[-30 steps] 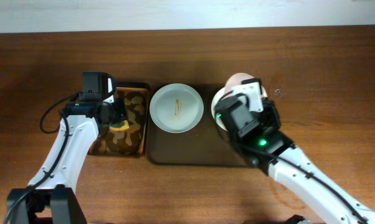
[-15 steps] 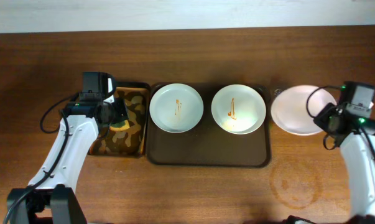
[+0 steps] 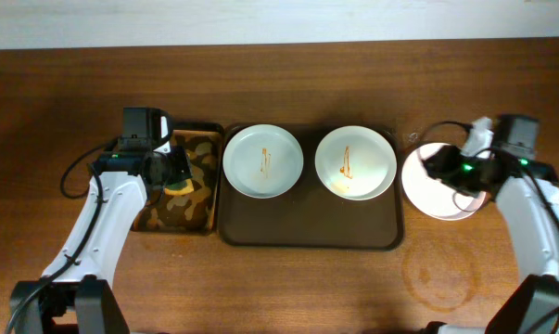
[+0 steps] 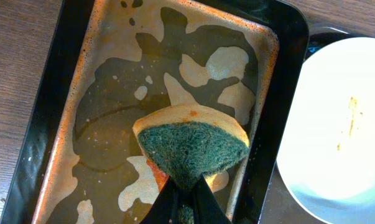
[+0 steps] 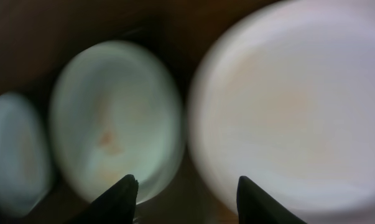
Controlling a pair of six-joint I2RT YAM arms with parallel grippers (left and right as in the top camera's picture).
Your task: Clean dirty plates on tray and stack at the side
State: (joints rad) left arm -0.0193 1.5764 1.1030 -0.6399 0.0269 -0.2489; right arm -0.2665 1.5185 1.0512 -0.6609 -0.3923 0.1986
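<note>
Two plates lie on the dark brown tray (image 3: 307,232), each with an orange-red streak: a pale one on the left (image 3: 263,160) and a white one on the right (image 3: 355,162). A third white plate (image 3: 430,197) rests on the table just right of the tray, with no streak that I can see. My right gripper (image 3: 435,167) hovers over that plate, open with nothing between its fingers. In the blurred right wrist view the right gripper (image 5: 187,186) stands wide above the gap between the white plate (image 5: 287,112) and a streaked plate (image 5: 112,118). My left gripper (image 4: 187,190) is shut on a green-faced sponge (image 4: 190,146).
The sponge hangs over a small black-rimmed tray (image 3: 200,209) with a brown camouflage pattern, left of the big tray. In the left wrist view that small tray (image 4: 81,93) fills the frame, with the left plate's edge (image 4: 342,124) beside it. A faint ring mark (image 3: 439,271) shows on the table.
The white plate went from above the tray's right end to the table beside the tray. My right gripper has opened and now hovers over it. The left arm has not moved.
</note>
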